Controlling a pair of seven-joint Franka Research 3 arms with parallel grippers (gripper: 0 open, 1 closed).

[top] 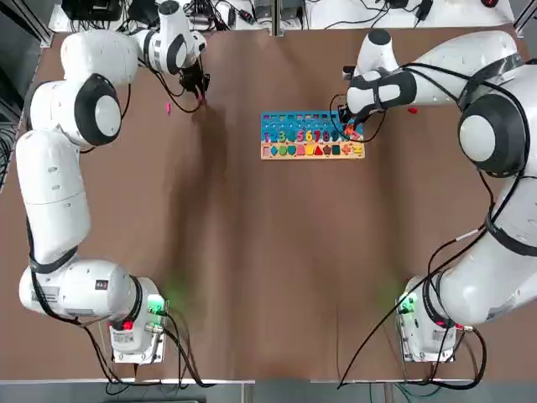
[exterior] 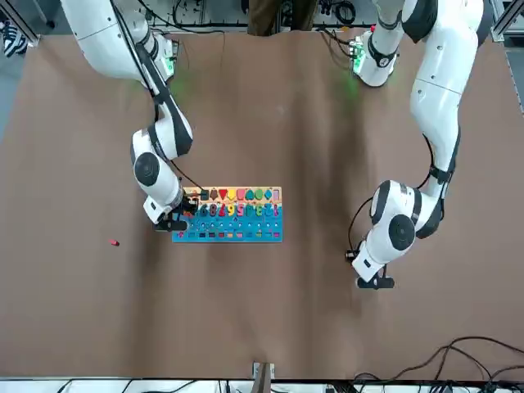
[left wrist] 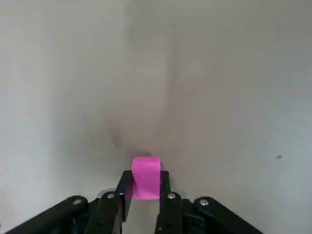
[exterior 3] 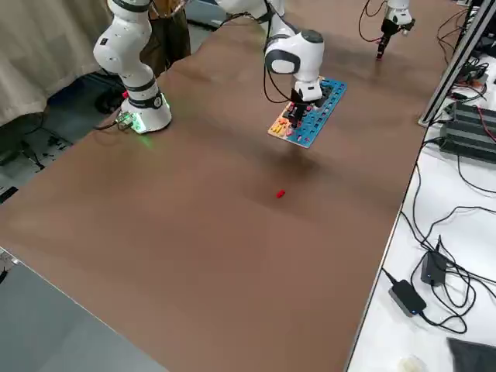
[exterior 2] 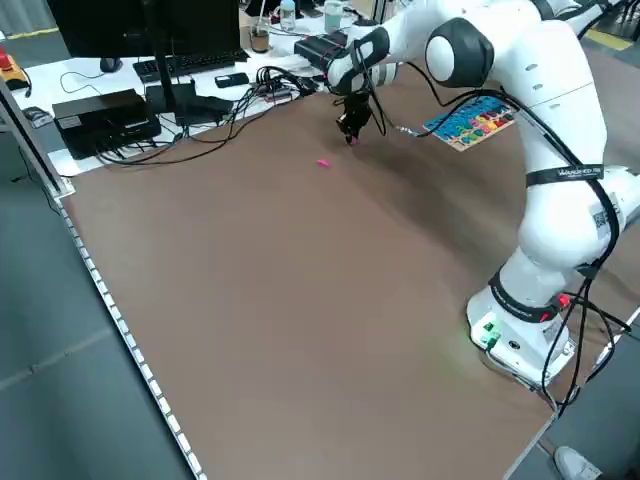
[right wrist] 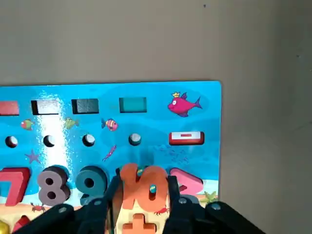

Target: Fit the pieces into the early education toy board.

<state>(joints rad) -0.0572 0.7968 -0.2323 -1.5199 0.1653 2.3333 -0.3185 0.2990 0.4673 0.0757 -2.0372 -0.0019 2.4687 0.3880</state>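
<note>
Your right gripper (right wrist: 144, 195) was clenched on the flat orange "10"-shaped piece (right wrist: 142, 187), holding it over the right end of the rectangular toy board (top: 312, 136), with its blue numeral field and tan strip of coloured shapes. You carried the piece numeral-face up, just beside the blue "9" (right wrist: 90, 181), which I judge was meant to line it up with the last recess in the number row; whether it had already seated, the views did not show.

Your left gripper (left wrist: 145, 195) was far from the board, low over the bare brown table (top: 226, 252) towards its far left. Its fingers (left wrist: 166, 192) were pressed against both sides of a small pink block (left wrist: 146, 177), pinching it by its flat faces so it would not twist. I could not tell if the block had left the table.

A second tiny pink piece (top: 168, 107) lay just beside that gripper, and a small red piece (exterior: 114, 242) sat beyond the board's right end, both unplaced.
</note>
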